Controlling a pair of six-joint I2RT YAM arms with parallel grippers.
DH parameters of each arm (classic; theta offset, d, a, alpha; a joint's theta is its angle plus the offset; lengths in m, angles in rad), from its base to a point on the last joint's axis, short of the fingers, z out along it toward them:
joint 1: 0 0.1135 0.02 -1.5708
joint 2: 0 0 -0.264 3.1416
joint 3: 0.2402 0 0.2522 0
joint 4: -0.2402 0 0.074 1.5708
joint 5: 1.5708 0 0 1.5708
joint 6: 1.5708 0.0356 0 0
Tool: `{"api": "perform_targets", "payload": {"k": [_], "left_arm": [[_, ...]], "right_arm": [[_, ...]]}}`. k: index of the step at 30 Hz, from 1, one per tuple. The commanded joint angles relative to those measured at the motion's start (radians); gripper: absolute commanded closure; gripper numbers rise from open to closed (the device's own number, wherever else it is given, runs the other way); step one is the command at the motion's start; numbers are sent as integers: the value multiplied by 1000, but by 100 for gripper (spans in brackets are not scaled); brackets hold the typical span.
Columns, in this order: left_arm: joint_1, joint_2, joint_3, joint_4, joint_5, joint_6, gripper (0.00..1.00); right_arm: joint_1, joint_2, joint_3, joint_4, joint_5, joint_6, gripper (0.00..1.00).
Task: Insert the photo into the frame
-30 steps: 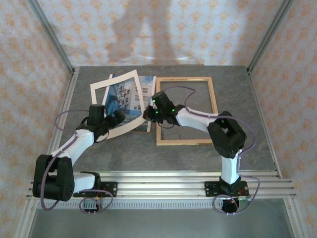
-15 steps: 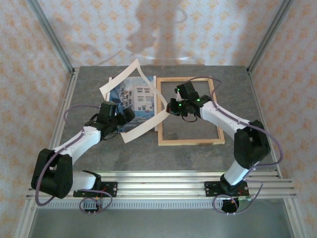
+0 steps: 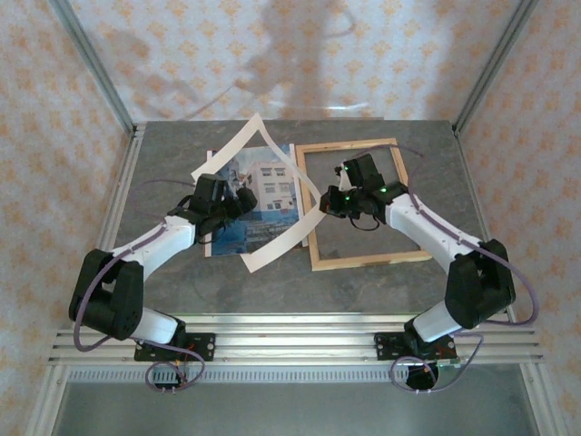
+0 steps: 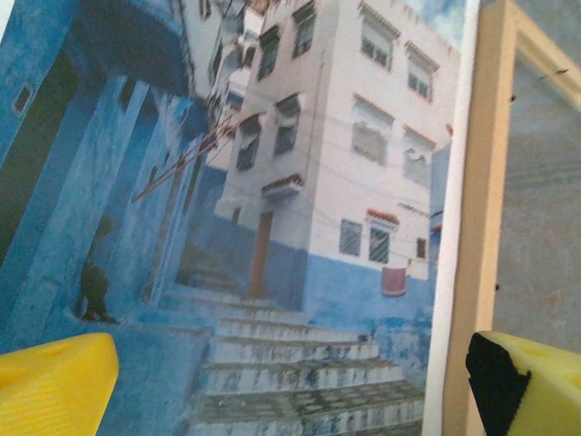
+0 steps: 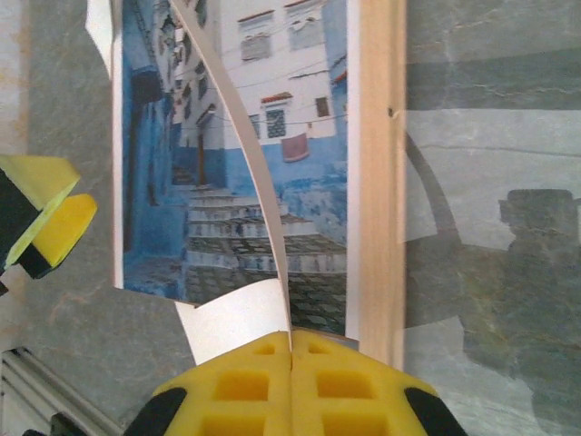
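Grey table (image 3: 363,291), orange-patterned walls on three sides.

Delta vs a second ago:
- the photo (image 3: 263,186) was partly covered by the cream mat (image 3: 272,250). Now the mat is lifted higher and bowed into an arch over it, and most of the print shows.
- the frame (image 3: 372,263) has slid right and sits slightly skewed, no longer square to the table edge.
- the right gripper (image 5: 290,350) has moved from left of the frame to over the frame's left part, taking the mat with it.
- the left gripper (image 3: 243,198) has moved forward from the mat's near corner to above the photo.

Photo: flat on the table, picture side up, left of the frame. Its right edge is just beside the frame's left rail. It looks like contact in the right wrist view, but I can't tell if they overlap.

Left gripper: jaws fully apart, nothing held. In the left wrist view the print lies right under it, between the yellow fingers (image 4: 54,381), with the other finger out over the frame rail. Whether it touches the paper is unclear.

Right gripper: jaws closed, pinching the mat's thin strip. The photo lies just ahead of the fingertips under the arch, and the frame rail runs right beside them.
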Motion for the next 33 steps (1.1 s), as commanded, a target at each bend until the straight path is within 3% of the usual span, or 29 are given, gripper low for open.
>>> {"api": "perform_targets", "payload": {"k": [1,11,22,29,33], "left_arm": [[4,-35,30,-56,-75,38,0],[147,-149,-59,-99,-52,44,0],[279,-116,-118,-207,-220,145,0],[308,-57,-149,-143,-184,128,0],[307,-11,-139,-126,-156,126,0]], "right_arm": [[30,43,23,51,-67,-1,100],[136,198,119,129,-164,49,100],[137,211,89,101,-100,22,99],[139,225,1,196,-89,46,62],[132,252,-20,255,-92,50,50]]}}
